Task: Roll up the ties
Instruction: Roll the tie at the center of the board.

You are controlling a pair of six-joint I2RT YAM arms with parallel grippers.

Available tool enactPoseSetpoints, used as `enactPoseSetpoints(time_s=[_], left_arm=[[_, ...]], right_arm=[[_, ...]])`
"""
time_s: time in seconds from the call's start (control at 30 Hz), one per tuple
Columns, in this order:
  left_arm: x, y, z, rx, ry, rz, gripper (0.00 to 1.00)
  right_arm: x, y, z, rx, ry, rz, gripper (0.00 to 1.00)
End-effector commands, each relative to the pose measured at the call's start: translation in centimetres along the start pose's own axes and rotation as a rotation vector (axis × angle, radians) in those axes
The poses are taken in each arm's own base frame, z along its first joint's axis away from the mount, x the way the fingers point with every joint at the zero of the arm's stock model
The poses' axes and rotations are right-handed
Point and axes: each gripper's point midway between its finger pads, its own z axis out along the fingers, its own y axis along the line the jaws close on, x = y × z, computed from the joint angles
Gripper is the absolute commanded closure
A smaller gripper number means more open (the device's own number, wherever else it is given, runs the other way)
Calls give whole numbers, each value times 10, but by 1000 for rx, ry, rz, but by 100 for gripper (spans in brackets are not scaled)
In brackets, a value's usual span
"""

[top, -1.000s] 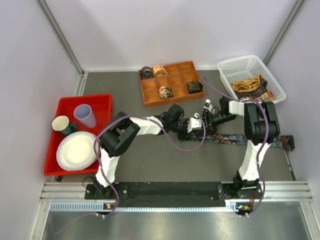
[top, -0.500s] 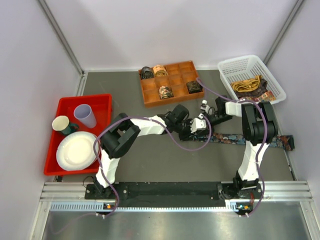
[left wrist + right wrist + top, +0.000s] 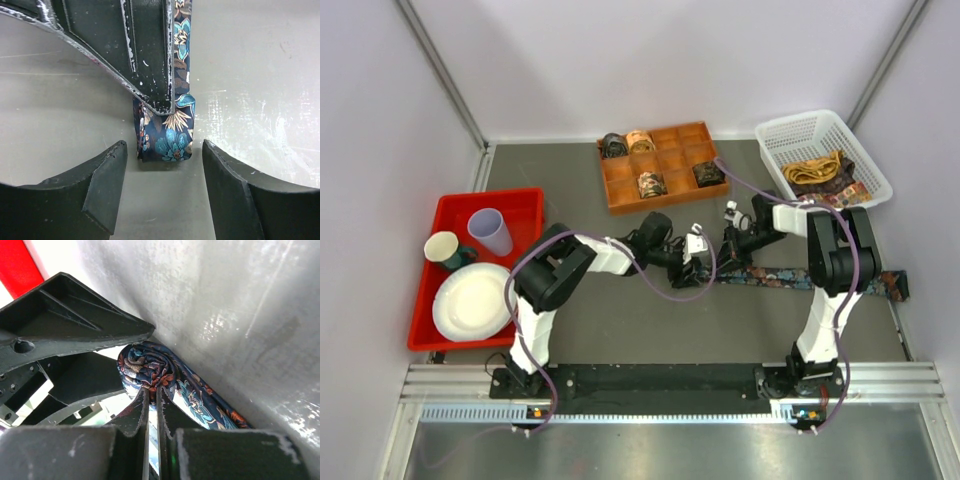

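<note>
A dark floral tie (image 3: 820, 278) lies flat across the table towards the right edge. Its left end is wound into a small coil (image 3: 147, 365). My right gripper (image 3: 156, 390) is shut on the centre of that coil, with the tips pinching the fabric; in the top view it (image 3: 730, 245) is at mid-table. My left gripper (image 3: 163, 162) is open and empty. Its jaws stand either side of the coil's end (image 3: 167, 140) and a little short of it, touching nothing; in the top view it (image 3: 698, 252) is just left of the coil.
An orange compartment tray (image 3: 665, 195) at the back holds several rolled ties. A white basket (image 3: 800, 130) at the back right holds loose gold and brown ties. A red tray (image 3: 525, 200) on the left holds two cups and a white plate.
My left gripper has opened wider beside the coil. My right gripper has closed on the coil and shifted only slightly.
</note>
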Motion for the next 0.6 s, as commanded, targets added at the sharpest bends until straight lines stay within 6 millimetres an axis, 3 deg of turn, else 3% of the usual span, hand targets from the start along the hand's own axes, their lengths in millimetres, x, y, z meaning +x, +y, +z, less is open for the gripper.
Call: enactPoseSetpoints(time_s=[0.0,0.27,0.43,0.47,0.57], left_arm=[[50,-20,8,44,40,-147,34],[55,-15,27,74,-20,-193,41],[67,-16,22,57,44,-190,65],[79,-15,17,35,116,-198,68],[88,-12,2,-1,264,-205,79]], right_arm=[[-6,-60,2,305,-31,-46,100],[-14,-58,-9,403,-86,-64,100],[-19,-55,-12,407,-97,-97,100],[-19,-45,-9,349,-90,-114,100],[-23,-19,-7,207,-80,-141,100]])
